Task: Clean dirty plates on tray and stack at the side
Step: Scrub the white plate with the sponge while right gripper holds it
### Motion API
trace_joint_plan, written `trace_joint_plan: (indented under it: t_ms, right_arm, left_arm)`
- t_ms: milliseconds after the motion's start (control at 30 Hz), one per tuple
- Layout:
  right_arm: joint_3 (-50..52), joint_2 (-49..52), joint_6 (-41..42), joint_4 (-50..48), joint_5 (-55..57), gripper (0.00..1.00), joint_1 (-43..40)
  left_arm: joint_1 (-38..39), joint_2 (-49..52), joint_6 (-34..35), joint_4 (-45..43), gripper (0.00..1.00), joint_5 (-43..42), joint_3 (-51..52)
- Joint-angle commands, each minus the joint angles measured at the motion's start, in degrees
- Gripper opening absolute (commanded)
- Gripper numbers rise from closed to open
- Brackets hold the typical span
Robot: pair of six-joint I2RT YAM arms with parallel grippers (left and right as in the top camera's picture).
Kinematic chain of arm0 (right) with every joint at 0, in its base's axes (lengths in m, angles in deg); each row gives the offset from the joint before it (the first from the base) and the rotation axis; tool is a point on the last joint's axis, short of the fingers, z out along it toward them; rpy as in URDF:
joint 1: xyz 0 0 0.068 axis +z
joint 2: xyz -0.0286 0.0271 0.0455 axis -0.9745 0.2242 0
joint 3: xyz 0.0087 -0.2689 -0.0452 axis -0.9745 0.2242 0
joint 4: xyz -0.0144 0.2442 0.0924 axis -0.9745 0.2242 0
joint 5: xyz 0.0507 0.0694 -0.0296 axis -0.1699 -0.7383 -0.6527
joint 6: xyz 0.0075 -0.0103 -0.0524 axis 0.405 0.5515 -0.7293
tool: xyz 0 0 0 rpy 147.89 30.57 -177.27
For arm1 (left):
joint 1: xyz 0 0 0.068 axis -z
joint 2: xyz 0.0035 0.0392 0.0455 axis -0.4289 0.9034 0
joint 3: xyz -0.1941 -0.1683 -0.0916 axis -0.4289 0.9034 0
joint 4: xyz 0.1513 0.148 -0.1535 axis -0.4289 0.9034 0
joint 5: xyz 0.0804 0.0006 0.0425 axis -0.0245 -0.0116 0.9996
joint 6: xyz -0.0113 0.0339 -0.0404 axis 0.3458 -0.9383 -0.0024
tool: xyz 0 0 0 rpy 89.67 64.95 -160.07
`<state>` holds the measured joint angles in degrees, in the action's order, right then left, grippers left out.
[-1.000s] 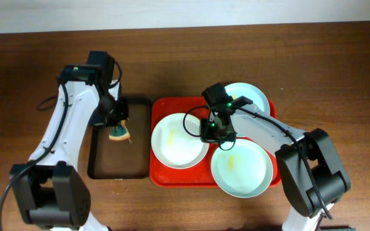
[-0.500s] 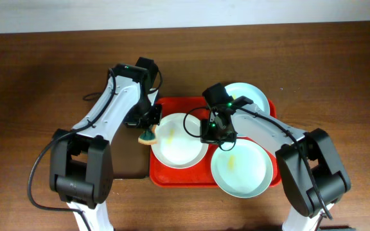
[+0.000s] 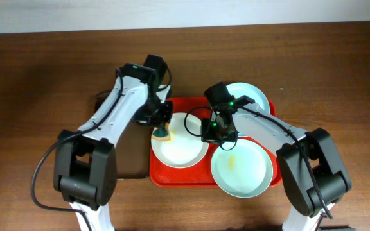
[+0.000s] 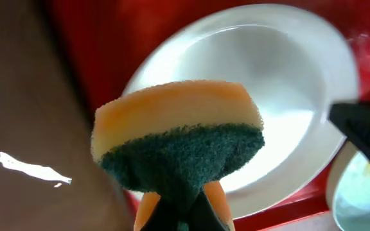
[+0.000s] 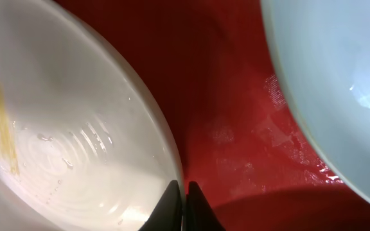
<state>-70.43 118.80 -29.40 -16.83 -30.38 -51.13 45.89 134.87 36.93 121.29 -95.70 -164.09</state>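
Note:
Three plates lie on the red tray point(image 3: 160, 176): a left plate point(image 3: 184, 149) with a yellow smear, a front right plate point(image 3: 241, 168) with a smear, and a back right plate point(image 3: 250, 96). My left gripper point(image 3: 162, 133) is shut on a yellow and green sponge point(image 4: 178, 138), held just over the left plate's point(image 4: 268, 83) left edge. My right gripper point(image 3: 212, 133) is shut on the left plate's right rim point(image 5: 166, 147), with the tray floor point(image 5: 230, 96) beside it.
A narrow black tray point(image 3: 124, 163) lies left of the red tray, partly under my left arm. Brown table surface point(image 3: 31, 90) surrounds both trays. My two arms meet close together over the left plate.
My left gripper carried the sponge rightward from above the black tray to the left plate's edge. My right gripper has stayed on the plate rim.

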Motion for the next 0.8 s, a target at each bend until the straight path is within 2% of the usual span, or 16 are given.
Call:
trace_joint_plan:
  t_ms: [0, 433, 533, 767]
  right_arm:
    - [0.04, 0.50, 0.46, 0.13, -0.52, 0.04, -0.11]
    - [0.04, 0.50, 0.46, 0.44, -0.52, 0.04, -0.11]
    - [0.04, 0.50, 0.46, 0.35, -0.52, 0.04, -0.11]
    - [0.04, 0.50, 0.46, 0.33, -0.52, 0.04, -0.11]
  left_arm:
    - [2.05, -0.35, 0.13, -2.47, 0.00, -1.77, -1.36]
    - [4.66, 3.50, 0.37, -5.53, 0.00, 1.99, 2.38]
    - [4.63, 4.28, 0.39, -5.99, 0.00, 6.47, 2.93]
    - [4.66, 4.50, 0.37, -9.62, 0.00, 6.47, 6.27]
